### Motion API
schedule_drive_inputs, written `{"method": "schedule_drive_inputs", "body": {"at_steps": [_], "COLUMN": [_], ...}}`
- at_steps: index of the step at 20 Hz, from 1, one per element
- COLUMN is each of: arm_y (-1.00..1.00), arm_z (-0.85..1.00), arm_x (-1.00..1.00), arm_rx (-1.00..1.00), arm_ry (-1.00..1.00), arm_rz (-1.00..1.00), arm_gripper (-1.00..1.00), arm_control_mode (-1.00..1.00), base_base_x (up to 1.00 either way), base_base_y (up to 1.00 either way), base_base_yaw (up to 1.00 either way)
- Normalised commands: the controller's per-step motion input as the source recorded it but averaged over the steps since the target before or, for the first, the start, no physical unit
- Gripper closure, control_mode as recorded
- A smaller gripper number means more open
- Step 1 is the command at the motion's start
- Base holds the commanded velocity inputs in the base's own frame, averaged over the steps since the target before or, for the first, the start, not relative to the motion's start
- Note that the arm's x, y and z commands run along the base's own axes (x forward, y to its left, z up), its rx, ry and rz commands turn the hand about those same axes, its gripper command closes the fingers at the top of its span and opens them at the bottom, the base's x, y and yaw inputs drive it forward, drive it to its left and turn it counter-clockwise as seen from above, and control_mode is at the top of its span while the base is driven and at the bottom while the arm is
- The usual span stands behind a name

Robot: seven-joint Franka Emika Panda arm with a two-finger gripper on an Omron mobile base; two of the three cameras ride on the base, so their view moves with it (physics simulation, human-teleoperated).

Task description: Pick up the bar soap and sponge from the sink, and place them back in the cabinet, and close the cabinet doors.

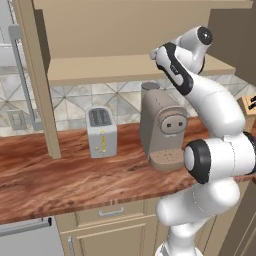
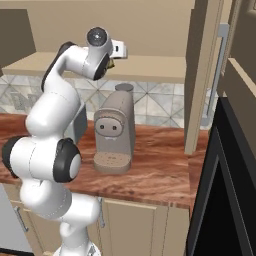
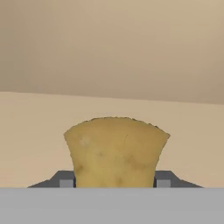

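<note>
In the hand view the mustard-yellow sponge (image 3: 116,151) stands between my dark fingertips (image 3: 65,181), and my gripper (image 3: 114,183) is shut on it. Behind it are the tan back wall and inner shelf (image 3: 35,131) of the cabinet (image 1: 125,30). The base views show my hand (image 2: 114,52) raised to shelf height inside the cabinet, just above the shelf board (image 1: 115,67). Both cabinet doors stand open: one edge-on at the left (image 1: 40,85), the other at the right (image 2: 200,75) with its silver handle (image 2: 217,65). The bar soap and the sink are out of view.
A beige coffee machine (image 1: 162,130) and a silver toaster (image 1: 102,131) stand on the wooden counter (image 1: 60,175) below the cabinet. A knife block (image 1: 248,105) sits at the far right. A tall black appliance (image 2: 222,190) flanks the counter's right end.
</note>
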Motion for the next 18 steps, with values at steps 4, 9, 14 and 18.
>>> {"method": "schedule_drive_inputs", "body": {"at_steps": [4,9,14,18], "arm_y": [0.00,0.00,0.00,0.00], "arm_z": [-0.10,-0.17,-0.21,-0.15], "arm_x": [0.44,0.46,0.41,0.37], "arm_rx": [0.00,0.00,0.00,0.00], "arm_ry": [0.00,0.00,0.00,0.01], "arm_rz": [0.03,0.05,0.05,0.04], "arm_gripper": [1.00,1.00,1.00,1.00], "arm_control_mode": [-1.00,-1.00,-1.00,-1.00], "base_base_x": [0.00,0.00,0.00,0.00], "base_base_y": [0.00,0.00,0.00,0.00], "base_base_yaw": [0.00,0.00,0.00,0.00]}}
